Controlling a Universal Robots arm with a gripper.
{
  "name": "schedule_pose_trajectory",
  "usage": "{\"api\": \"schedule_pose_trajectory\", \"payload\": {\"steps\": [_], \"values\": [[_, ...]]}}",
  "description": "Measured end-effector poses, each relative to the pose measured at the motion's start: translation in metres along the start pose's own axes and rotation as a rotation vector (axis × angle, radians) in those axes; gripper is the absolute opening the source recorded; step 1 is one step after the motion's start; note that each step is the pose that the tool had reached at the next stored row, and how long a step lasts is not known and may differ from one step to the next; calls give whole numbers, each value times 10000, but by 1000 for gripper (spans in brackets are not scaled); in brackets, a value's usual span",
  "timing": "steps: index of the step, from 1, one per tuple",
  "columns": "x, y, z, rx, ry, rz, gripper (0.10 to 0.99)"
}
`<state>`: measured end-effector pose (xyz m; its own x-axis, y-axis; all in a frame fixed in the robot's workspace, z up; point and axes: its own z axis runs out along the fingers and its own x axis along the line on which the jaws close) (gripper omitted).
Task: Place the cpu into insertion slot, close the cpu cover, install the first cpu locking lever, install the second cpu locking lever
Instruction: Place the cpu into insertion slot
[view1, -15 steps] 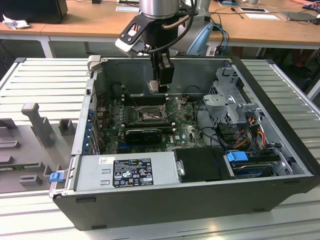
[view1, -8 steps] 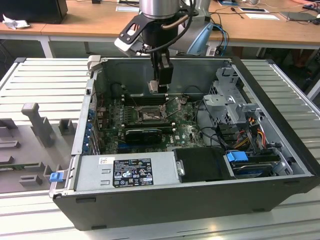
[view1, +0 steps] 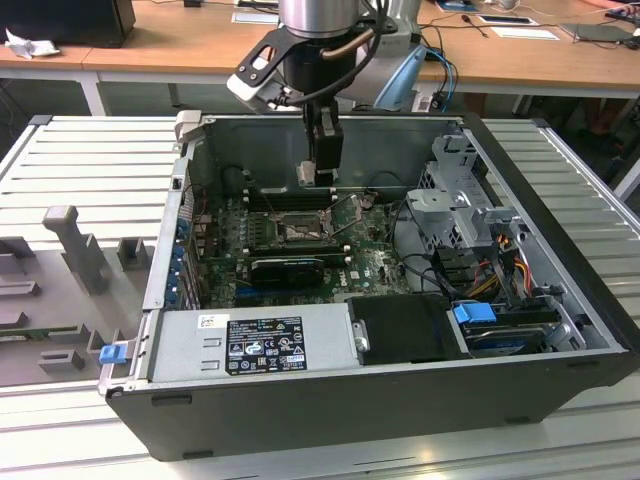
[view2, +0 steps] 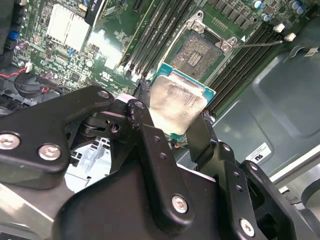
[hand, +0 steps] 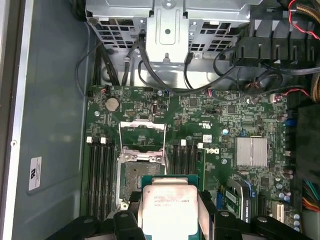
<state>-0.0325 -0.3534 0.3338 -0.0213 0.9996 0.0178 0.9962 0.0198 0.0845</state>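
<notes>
A white label (hand: 34, 173) on the case wall (hand: 50, 110) is too small to read. The cover (hand: 142, 123) appears raised beside the open slot (hand: 134, 176). The gripper (hand: 170, 222) is clamped on the cpu (hand: 170, 205), above the slot and not touching it. We judge it best to keep the cpu level and its corners aligned.

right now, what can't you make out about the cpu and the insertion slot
Underside of the cpu: it faces away in both wrist views, so its contacts are hidden.
Near part of the insertion slot: covered by the cpu in the first wrist view.
Gap between cpu and insertion slot: in the exterior view the gripper stands in front, and the parts are too small to judge.
</notes>
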Motion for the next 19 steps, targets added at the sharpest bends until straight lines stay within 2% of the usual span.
{"api": "schedule_pose_trajectory", "payload": {"steps": [7,11,19], "values": [[0,-1,15,-11,-55,643,529],[-1,-7,76,-11,-56,644,529],[1,-24,116,-2,-14,148,529]]}}
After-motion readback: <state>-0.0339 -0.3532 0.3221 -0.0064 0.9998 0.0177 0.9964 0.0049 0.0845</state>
